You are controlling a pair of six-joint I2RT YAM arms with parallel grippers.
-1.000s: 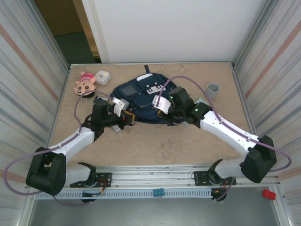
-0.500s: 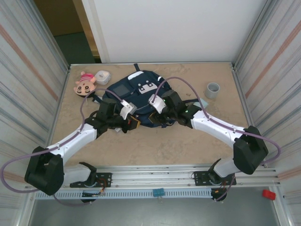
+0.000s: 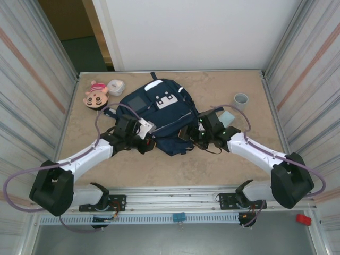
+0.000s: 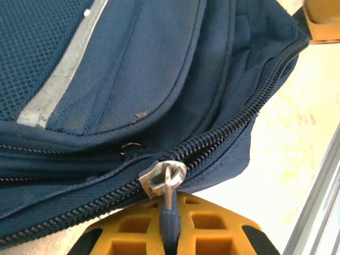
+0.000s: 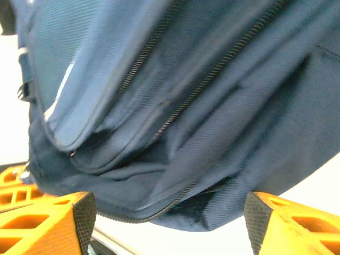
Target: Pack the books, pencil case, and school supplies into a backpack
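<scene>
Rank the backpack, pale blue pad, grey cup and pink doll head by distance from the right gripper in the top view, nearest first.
1. Backpack: table centre, right at the right gripper, on its left.
2. Pale blue pad: on the table to the gripper's right.
3. Grey cup: farther back on the right side.
4. Pink doll head: far left, beyond the backpack.

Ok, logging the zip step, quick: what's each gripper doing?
Left gripper: closed on the zipper pull of the backpack.
Right gripper: open, holding nothing.

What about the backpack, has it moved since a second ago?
Yes. The backpack has slid left, toward the doll head and away from the grey cup.
</scene>
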